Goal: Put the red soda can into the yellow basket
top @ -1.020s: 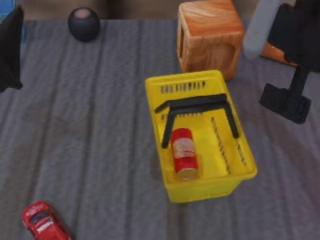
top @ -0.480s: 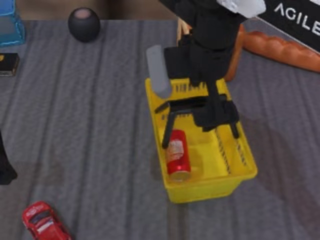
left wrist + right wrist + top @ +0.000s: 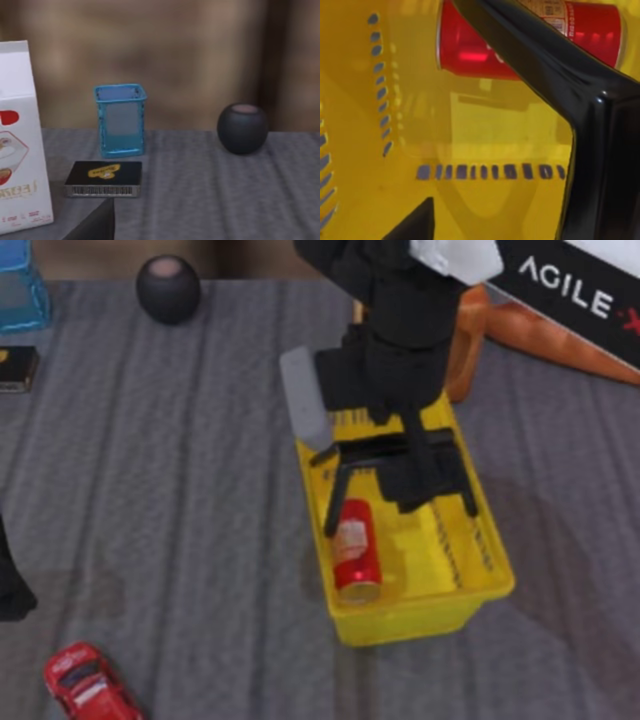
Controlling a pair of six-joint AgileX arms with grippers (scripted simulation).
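Red toy car (image 3: pixel 88 684), dark sphere (image 3: pixel 168 287), blue cup (image 3: pixel 120 120).

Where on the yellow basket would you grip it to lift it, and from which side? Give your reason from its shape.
Grip the black handles at the middle of their crossbar, coming from above. They arch across the yellow basket over its far half, while the red soda can lies inside nearer the front. The right gripper hangs right there.

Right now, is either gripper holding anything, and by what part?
Nothing is visibly held. The red soda can lies free in the yellow basket; the right gripper is over the basket, the left arm at the table's left edge.
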